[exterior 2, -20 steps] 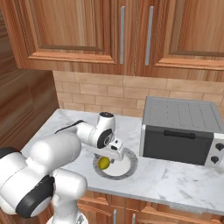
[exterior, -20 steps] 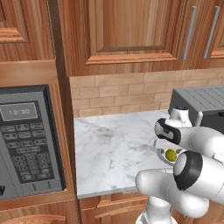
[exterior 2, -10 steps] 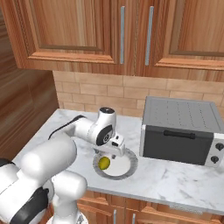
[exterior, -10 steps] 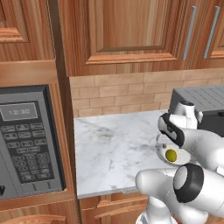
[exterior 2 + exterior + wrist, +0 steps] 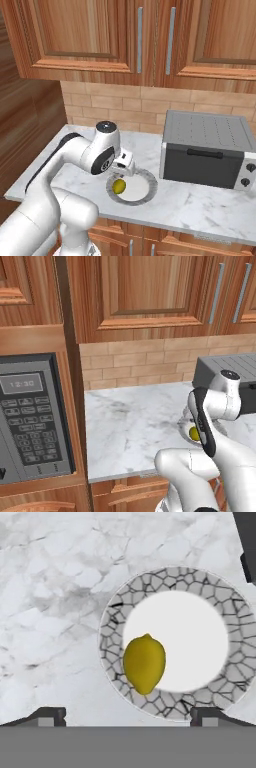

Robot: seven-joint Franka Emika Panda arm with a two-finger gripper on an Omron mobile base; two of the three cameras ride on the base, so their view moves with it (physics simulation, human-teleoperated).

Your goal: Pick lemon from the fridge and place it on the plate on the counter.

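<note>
**Lemon down on the plate, claw let go**

Two-finger dark gripper (image 5: 127,716) hangs above the plate with its tips spread wide apart and nothing between them, so it is released. In the right base view the gripper (image 5: 123,167) sits just over the plate's far left rim.

Below it the small yellow, slightly greenish lemon (image 5: 144,663) lies on the round plate with the grey speckled rim and white centre (image 5: 165,579), toward the plate's left side, overlapping the edge of the white centre and the rim. It is apart from the fingers. The plate rests on the white marble counter with grey veining (image 5: 200,202), just left of a grey box-shaped toaster oven (image 5: 209,147).

By my reading the placing step is done. What remains, if anything, is a straight lift clear of the plate without nudging the fruit, which could roll.
</note>
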